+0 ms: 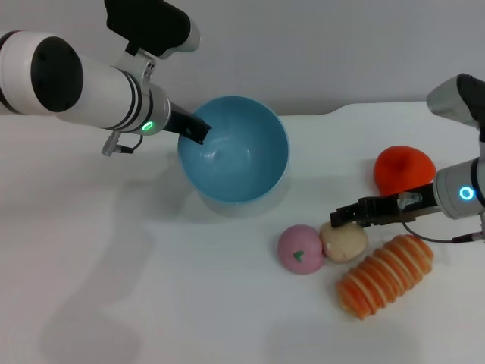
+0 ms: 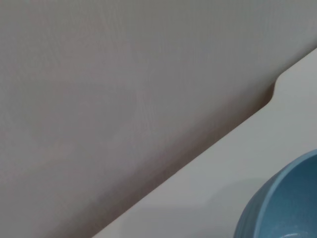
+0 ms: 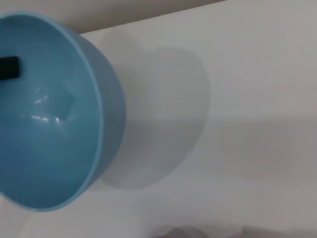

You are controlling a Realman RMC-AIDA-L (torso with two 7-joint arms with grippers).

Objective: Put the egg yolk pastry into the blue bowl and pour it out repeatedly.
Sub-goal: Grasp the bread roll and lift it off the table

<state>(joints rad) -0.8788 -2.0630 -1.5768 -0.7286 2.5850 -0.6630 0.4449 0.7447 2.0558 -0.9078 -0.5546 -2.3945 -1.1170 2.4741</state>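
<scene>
The blue bowl [image 1: 235,152] is at the table's middle back, tilted with its empty inside facing me. My left gripper [image 1: 198,130] is shut on its left rim, one dark finger [image 3: 9,68] showing inside the bowl. The bowl also shows in the left wrist view [image 2: 282,206] and in the right wrist view [image 3: 54,124]. The egg yolk pastry [image 1: 345,243] lies on the table to the bowl's front right, touching a pink ball [image 1: 300,249]. My right gripper [image 1: 341,218] is just over the pastry's far edge.
An orange-and-cream ridged bread [image 1: 385,274] lies right of the pastry, close to it. A red-orange rounded piece [image 1: 405,168] sits behind the right gripper. The white table [image 1: 114,288] has a notched back edge [image 2: 272,91] against a grey wall.
</scene>
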